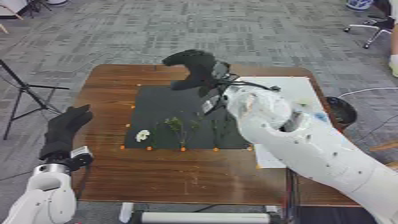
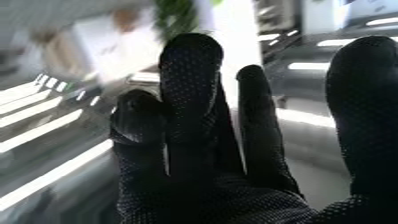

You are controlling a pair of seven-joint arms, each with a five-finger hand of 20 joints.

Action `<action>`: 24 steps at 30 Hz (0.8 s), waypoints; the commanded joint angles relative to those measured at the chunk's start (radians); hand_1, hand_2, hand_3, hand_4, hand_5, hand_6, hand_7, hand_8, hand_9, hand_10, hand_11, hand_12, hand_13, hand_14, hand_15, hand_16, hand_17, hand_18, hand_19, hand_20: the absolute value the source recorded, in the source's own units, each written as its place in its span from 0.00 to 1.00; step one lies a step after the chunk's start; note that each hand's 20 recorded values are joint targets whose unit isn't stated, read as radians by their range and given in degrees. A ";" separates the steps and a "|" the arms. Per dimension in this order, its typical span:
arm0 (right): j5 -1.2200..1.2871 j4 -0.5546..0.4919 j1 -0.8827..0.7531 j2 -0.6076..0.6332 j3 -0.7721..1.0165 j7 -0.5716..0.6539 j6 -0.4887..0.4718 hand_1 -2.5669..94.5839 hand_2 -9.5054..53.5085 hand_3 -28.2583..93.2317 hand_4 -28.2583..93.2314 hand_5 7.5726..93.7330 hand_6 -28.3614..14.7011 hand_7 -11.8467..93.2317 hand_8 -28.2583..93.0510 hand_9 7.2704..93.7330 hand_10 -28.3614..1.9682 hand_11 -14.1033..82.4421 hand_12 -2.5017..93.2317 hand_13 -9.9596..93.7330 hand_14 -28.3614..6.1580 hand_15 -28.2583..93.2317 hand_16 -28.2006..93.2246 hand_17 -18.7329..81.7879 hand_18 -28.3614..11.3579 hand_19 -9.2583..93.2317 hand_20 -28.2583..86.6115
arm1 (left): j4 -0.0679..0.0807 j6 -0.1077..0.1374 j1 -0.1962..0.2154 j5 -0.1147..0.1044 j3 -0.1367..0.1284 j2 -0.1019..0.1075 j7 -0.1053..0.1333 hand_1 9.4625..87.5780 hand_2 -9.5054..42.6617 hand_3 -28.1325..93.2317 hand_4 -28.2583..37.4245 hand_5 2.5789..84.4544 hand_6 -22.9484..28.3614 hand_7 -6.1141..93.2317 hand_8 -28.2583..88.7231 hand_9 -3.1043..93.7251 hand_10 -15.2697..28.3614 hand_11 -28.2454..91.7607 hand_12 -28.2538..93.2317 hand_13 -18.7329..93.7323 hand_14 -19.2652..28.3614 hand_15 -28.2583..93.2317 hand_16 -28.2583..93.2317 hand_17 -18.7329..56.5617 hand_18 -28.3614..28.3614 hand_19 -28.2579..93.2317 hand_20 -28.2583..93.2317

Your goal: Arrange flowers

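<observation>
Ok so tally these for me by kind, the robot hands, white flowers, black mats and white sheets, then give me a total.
Robot hands, left hand and right hand: 2
White flower: 1
Black mat: 1
White sheet: 1
Total: 5

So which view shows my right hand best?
The right wrist view: it shows the right hand close up, with gaps between fingers and the glove's dotted fabric clear. The head view shows it smaller, but places it near the far edge of the black mat.
</observation>
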 commanded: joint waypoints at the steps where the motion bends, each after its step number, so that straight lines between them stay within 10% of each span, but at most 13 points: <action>1: -0.061 -0.024 -0.195 0.299 0.275 0.042 -0.042 0.36 0.00 0.79 0.11 0.43 0.62 0.23 0.17 0.46 0.51 0.21 0.20 0.79 0.55 0.74 0.46 0.62 0.23 0.92 0.70 | -0.027 -0.018 0.050 0.018 -0.024 -0.019 0.000 0.19 0.31 0.78 0.00 0.62 0.53 0.19 0.18 0.56 0.70 0.41 0.33 0.51 0.77 0.38 0.24 0.35 0.70 0.32 0.38; 24: -0.131 0.042 -0.613 0.314 0.619 0.119 -0.112 0.37 0.00 0.78 0.11 0.47 0.65 0.25 0.16 0.52 0.51 0.25 0.21 0.81 0.57 0.74 0.46 0.63 0.24 0.94 0.70 | -0.043 -0.032 0.071 0.049 -0.025 -0.041 -0.006 0.19 0.32 0.78 0.00 0.62 0.53 0.19 0.18 0.57 0.71 0.41 0.33 0.52 0.78 0.39 0.24 0.35 0.70 0.32 0.38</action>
